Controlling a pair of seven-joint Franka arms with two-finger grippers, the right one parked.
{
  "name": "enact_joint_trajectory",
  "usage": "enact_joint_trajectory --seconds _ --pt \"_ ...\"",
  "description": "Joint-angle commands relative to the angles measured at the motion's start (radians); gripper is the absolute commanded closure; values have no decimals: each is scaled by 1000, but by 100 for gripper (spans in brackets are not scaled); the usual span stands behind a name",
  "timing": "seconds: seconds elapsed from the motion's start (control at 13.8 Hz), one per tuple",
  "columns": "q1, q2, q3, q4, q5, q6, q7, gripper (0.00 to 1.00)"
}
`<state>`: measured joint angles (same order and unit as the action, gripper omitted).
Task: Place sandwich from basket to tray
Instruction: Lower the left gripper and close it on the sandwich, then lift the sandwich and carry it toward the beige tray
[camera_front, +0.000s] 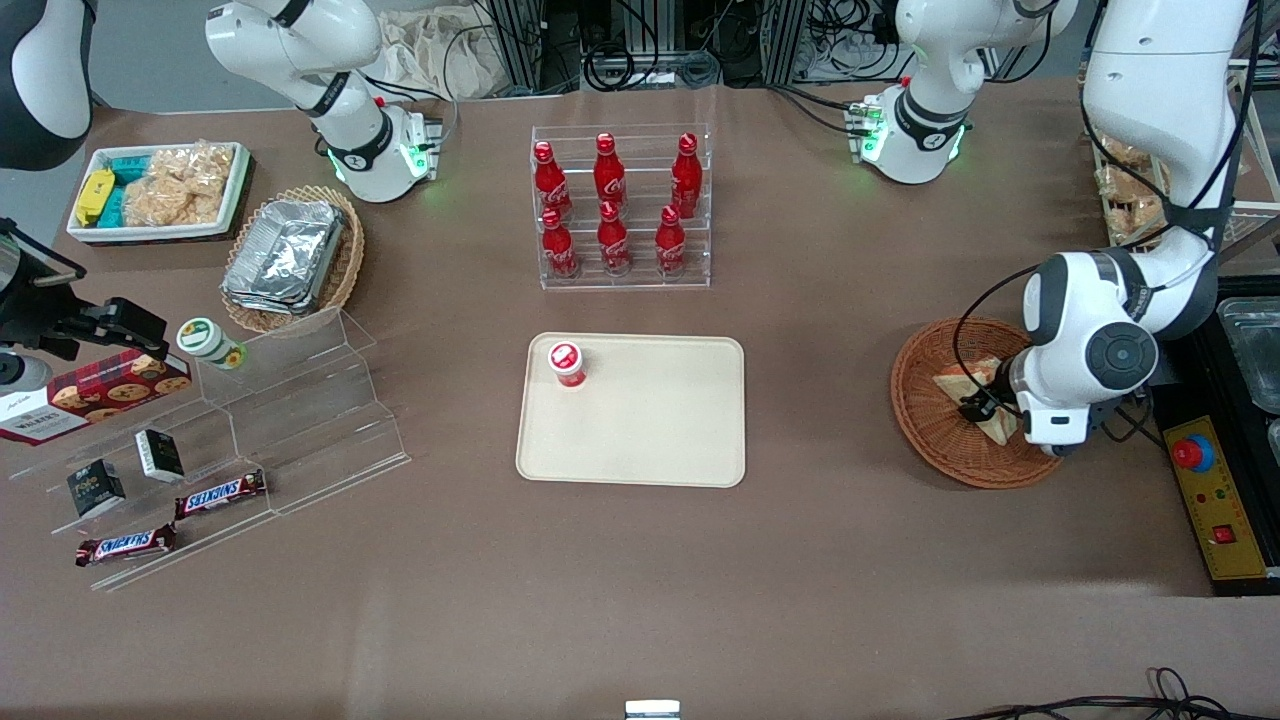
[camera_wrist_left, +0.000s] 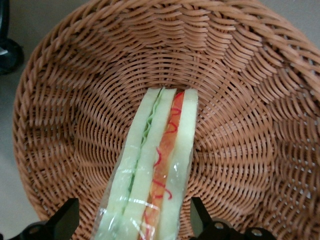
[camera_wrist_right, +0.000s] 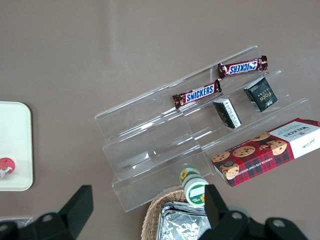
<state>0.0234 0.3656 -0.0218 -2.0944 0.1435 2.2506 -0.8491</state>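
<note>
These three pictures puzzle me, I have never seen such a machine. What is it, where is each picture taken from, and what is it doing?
Two white robot arms stand at a brown table. One picture looks at them from the front; the other two come from cameras on each arm's wrist.

The working arm's gripper, a two-finger claw, is lowered into the round reddish wicker basket. Its fingers are open, one on each side of the wrapped sandwich, which still lies in the basket, not gripped.

The beige tray, where the sandwich should go, lies at the table's middle with one small red and white cup standing on it. Elsewhere are a rack of red bottles and snacks on clear steps.
</note>
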Motion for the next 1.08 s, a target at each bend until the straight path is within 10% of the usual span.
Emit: enact_joint_trajectory --seconds 0.0,0.07,0.43,0.72,1.01 --pt "1 18 2 4 19 27 -22 60" --pt "1 9 2 7 16 21 -24 98" --pt "-13 -62 -32 112 8 -168 72 100" --pt "-11 -56 -211 380 -2 -514 117 100" --pt "-11 -5 -427 458 -61 -511 123 100"
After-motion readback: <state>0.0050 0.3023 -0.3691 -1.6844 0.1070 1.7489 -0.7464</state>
